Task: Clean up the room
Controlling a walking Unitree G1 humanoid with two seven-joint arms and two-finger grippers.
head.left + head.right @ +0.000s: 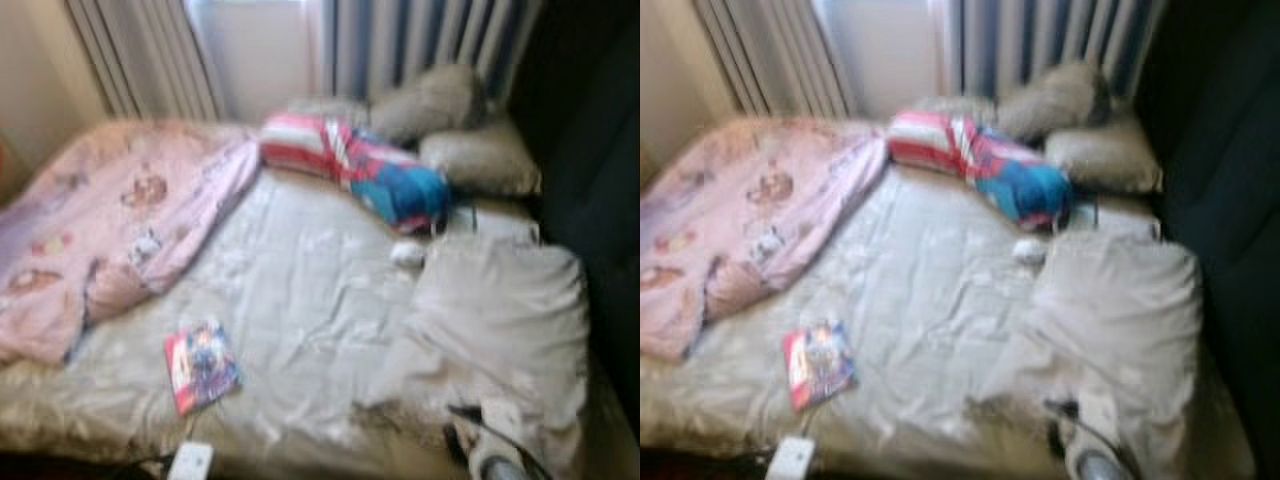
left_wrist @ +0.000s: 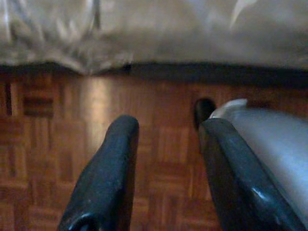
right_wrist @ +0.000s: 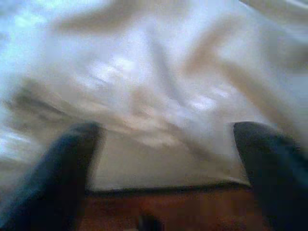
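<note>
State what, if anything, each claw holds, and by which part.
Nothing is held. The left claw is open above the wooden floor; the right claw is open before the bedsheet.

Head cameras down over bed (image 1: 300,300)

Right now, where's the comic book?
Head views: the comic book lies flat on the grey bedsheet near the bed's front edge, robot's left, just below the pink blanket.

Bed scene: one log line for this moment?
stage: at bed | book near front edge | pink blanket bunched | left gripper open over floor | right gripper open at sheet
</note>
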